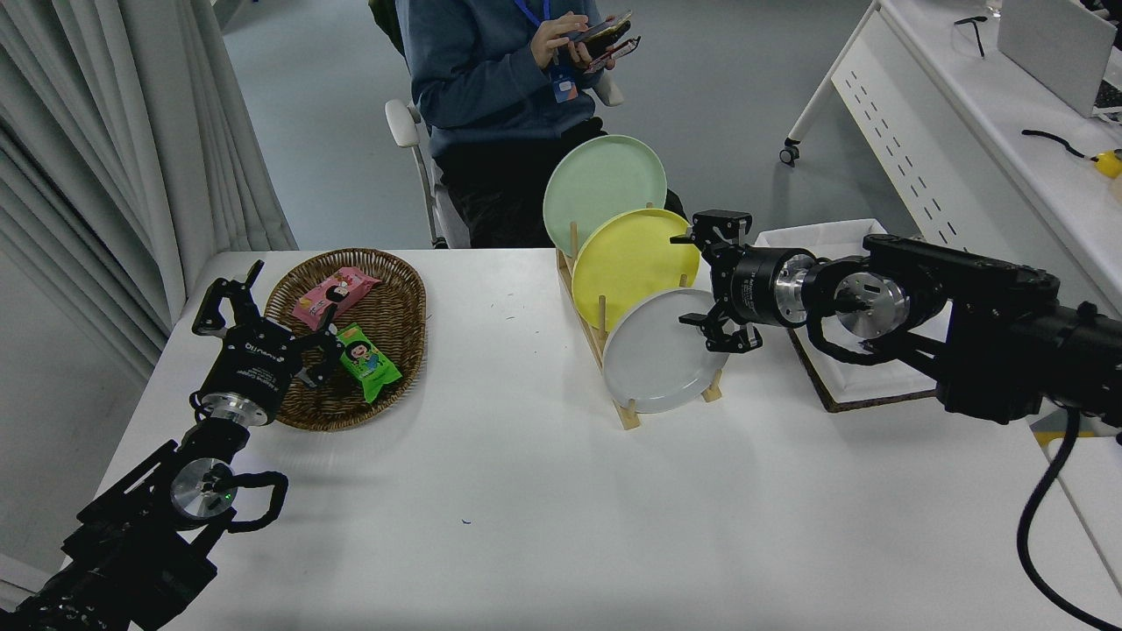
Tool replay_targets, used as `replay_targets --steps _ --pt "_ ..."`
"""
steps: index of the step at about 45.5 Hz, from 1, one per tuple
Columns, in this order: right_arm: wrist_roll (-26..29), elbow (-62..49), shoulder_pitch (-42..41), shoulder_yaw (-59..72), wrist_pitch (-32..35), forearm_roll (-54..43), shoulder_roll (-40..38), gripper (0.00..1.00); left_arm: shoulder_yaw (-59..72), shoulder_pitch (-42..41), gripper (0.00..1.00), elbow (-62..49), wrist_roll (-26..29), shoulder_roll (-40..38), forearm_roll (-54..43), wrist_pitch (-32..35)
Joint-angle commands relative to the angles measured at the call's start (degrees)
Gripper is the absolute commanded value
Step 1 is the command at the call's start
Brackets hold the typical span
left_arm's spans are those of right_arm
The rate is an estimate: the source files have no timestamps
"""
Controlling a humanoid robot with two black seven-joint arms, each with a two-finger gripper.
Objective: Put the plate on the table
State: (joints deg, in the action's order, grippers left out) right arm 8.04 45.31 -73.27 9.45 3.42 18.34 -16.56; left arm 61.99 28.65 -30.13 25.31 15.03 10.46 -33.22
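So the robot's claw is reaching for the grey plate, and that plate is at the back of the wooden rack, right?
Not quite. The head view shows the right gripper, open, at the grey plate, but that plate stands at the front of the wooden rack, nearest the camera. The pale green plate is at the back, with the yellow plate between them.

A light-grey plate (656,364), a yellow plate (629,260) and a pale green plate (599,180) stand above the white table (543,499).
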Motion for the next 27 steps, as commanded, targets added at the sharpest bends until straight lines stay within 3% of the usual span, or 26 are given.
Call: replay_targets --steps 1,27 --pt "0.0 -3.0 0.3 0.2 -0.2 -0.7 2.9 1.00 0.0 0.0 1.00 0.1 0.0 0.0 0.0 0.0" --pt "0.0 -4.1 2.6 -4.0 -0.3 0.6 2.8 1.00 0.0 0.0 1.00 0.0 0.0 0.0 0.0 0.0"
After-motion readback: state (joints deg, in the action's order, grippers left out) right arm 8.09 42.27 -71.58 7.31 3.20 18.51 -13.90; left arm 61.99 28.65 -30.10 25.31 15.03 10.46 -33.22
